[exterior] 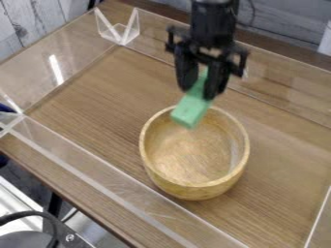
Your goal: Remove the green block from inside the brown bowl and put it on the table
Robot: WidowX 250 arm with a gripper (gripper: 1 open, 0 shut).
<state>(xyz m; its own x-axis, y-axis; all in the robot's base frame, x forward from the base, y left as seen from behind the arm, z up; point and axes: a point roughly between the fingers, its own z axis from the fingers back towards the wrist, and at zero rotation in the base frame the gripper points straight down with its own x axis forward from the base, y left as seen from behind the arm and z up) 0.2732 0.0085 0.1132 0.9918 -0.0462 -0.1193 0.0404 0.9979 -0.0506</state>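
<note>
Nearest the camera, a round brown bowl (195, 155) sits on the table (91, 116), its inside empty. Just above its rim at twelve o'clock hangs the green block (192, 108), tilted, lower end over the bowl, upper end pinched between the closed fingers of the hand (204, 85). Only the block's top is clamped, so it could likely swing or slip and drop back into the bowl, or clip the rim if carried sideways too low. Behind, the dark arm stands upright, hand pointing straight down. A clear wall (123, 27) edges the far side.
</note>
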